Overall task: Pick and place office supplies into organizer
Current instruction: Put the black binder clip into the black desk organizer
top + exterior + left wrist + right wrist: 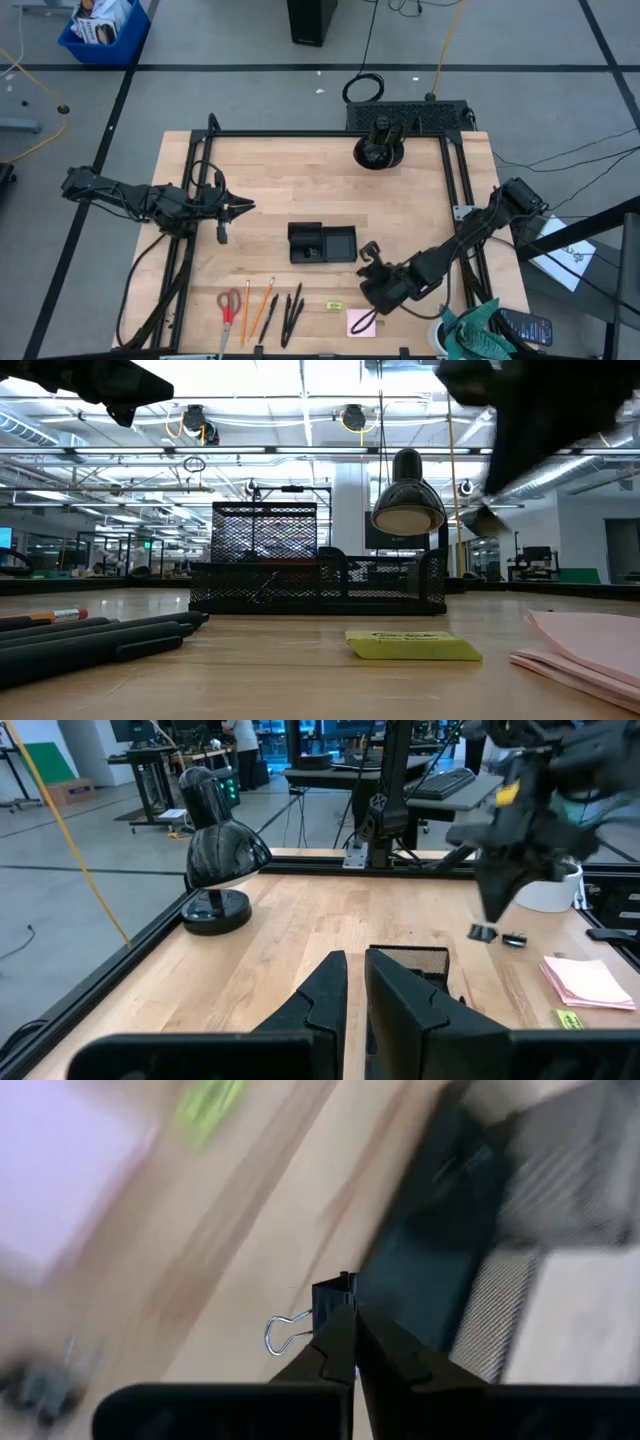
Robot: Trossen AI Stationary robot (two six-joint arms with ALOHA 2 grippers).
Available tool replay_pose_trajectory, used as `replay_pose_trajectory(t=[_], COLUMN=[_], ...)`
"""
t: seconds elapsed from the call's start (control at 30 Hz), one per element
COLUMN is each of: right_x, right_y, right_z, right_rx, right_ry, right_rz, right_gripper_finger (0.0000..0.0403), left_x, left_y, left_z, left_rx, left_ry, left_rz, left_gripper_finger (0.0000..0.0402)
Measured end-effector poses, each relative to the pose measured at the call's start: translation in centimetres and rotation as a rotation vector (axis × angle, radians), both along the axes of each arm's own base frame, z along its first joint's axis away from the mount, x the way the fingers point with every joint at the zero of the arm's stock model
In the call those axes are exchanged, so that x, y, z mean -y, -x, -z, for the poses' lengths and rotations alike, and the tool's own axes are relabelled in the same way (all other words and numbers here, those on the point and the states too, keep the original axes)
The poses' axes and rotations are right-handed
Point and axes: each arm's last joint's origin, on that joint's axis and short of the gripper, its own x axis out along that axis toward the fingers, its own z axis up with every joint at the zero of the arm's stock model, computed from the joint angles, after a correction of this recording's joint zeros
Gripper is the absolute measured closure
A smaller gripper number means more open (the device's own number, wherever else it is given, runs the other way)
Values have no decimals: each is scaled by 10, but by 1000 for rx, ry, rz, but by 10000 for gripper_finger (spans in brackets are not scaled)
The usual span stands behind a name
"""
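Your right end effector [352, 1342] was closed on a binder clip [322, 1308], near the organizer's [322, 243] 4 o'clock corner. Clip judged light, rigid, slippery; grip its black body. Left end effector [357, 982] waited nearly closed, empty.

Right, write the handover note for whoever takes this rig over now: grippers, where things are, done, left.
Right gripper: shut on a binder clip, held above the table beside the organizer.
Left gripper: nearly shut, empty, waiting over the table's left side.
Along the front edge: scissors, two pencils, pens, yellow-green eraser, pink sticky pad. One more small clip lies on the table near the right arm.
Done: one clip picked up; another is in the organizer.
Left: drop this clip in, then everything listed above.
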Motion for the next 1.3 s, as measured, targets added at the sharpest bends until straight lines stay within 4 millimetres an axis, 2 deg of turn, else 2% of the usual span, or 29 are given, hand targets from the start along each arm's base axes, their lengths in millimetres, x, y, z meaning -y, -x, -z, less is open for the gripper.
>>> replay_pose_trajectory(t=[0.17,0.27,0.4,0.63,0.83,1.03,1.3], right_x=[3,7,19,44,59,72,78], right_y=[-30,-46,-65,-88,-100,-106,-108], right_z=[-18,-20,-8,19,28,43,45], right_rx=[246,350,360,342,366,315,309], right_ry=[-95,-95,-101,-98,-114,-116,-117], right_rz=[2,-27,-43,34,77,115,131], right_gripper_finger=[402,402,403,403,403,403,403], left_x=[0,0,0,0,0,0,0], left_y=[0,0,0,0,0,0,0], left_z=[-1,-1,-1,-1,-1,-1,-1], left_rx=[8,8,11,8,7,7,6], left_ry=[2,10,24,21,17,15,6], left_rz=[0,-1,-3,2,4,5,7], left_gripper_finger=[355,355,355,355,355,355,355])
